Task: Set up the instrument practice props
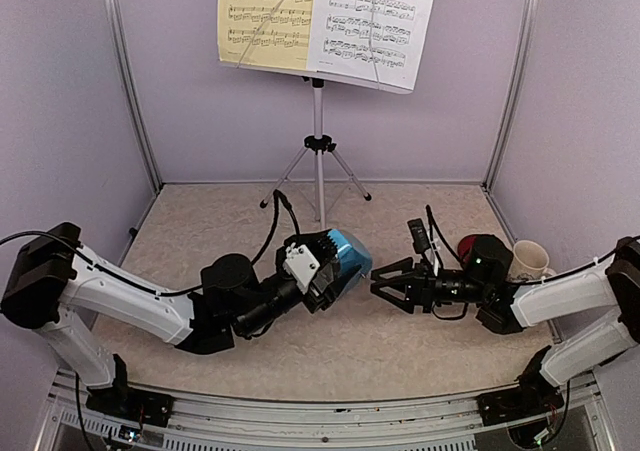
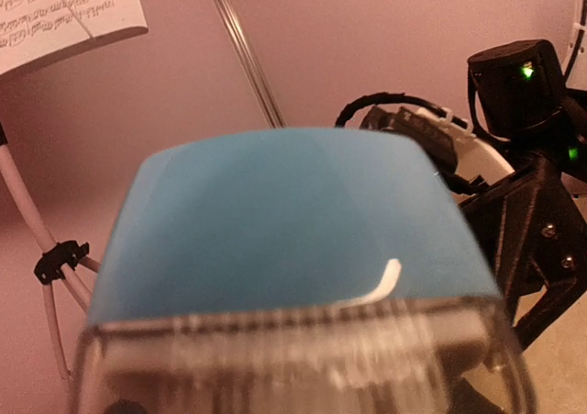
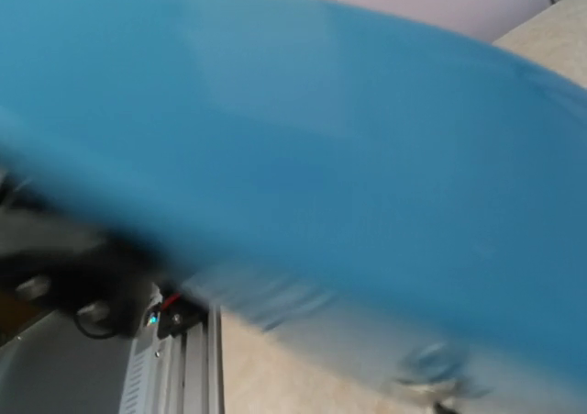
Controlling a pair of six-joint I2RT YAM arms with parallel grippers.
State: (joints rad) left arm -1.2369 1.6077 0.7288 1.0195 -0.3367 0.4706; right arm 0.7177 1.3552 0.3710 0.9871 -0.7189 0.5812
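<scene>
Stand: the silver tripod music stand with a white perforated desk point(image 1: 318, 111) is upright at the back, with its three legs spread on the beige speckled tabletop point(image 1: 380, 346).
Yellow sheet: the yellow sheet of printed music point(image 1: 265, 16) lies on the left half of the stand's desk, under a thin wire holder.
White sheet: the white sheet of printed music point(image 1: 375, 16) is on the right half of the desk. It touches the yellow sheet along the middle and has its own wire holder.
Metronome: the small blue pyramid metronome point(image 1: 347, 254) is in front of the stand's legs, a little to the right of its pole. It is tipped on its side, not upright. It does not touch the tabletop. It fills most of the left wrist view point(image 2: 284, 221) and shows as a blue blur in the right wrist view point(image 3: 321, 157).
Left gripper: the left gripper point(image 1: 328, 268), in front of the stand, has its fingers spread wide and clamped on the metronome.
Right gripper: the right gripper point(image 1: 380, 285) is in front and to the right of the stand. Its jaws are parted and grasp nothing, and its tips are just beside the metronome.
Mug: the white patterned mug point(image 1: 530, 259) is upright, far to the right of the stand.
Disc: the dark red round disc point(image 1: 467, 246) is between the mug and the stand, partly hidden by the right arm.
</scene>
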